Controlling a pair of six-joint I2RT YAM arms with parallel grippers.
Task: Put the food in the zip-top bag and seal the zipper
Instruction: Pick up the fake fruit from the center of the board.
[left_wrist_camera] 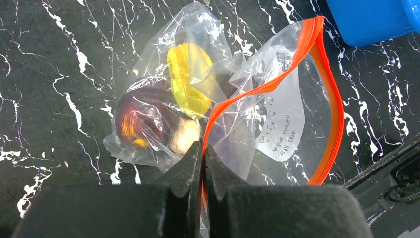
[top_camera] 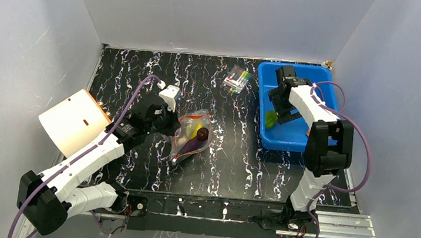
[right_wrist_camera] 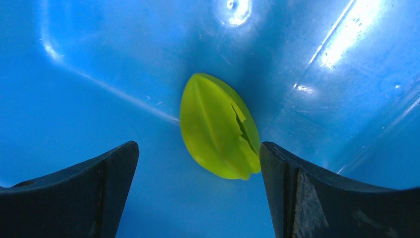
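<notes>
pinching the orange zipper (left_wrist_camera: 337,109) at one end, the left gripper (left_wrist_camera: 203,148) is closed tight on the edge of the bag (left_wrist_camera: 282,119). the bag lies on the black table (top_camera: 142,70), well to the left of the blue tub (top_camera: 319,77). its mouth gapes on the side toward the tub. a yellow piece (left_wrist_camera: 185,79), a dark eggplant (left_wrist_camera: 148,114) and a beige piece (left_wrist_camera: 185,136) sit bunched inside the bag.

inside the tub, the right gripper (right_wrist_camera: 198,147) hangs with its jaws wide, one on either side of a green piece (right_wrist_camera: 218,129) that rests near the tub's wall. nothing is held there yet.

the likely trouble is the grab. the green piece looks smooth and curved, and it sits closer to one finger than the other, so an uneven squeeze could shove it along the tub floor or pop it out sideways. the tub wall just beyond it could also catch a fingertip. once carried from the tub, the piece could land on the bag instead of in it, since the thin plastic may sag shut with only one spot pinched.
</notes>
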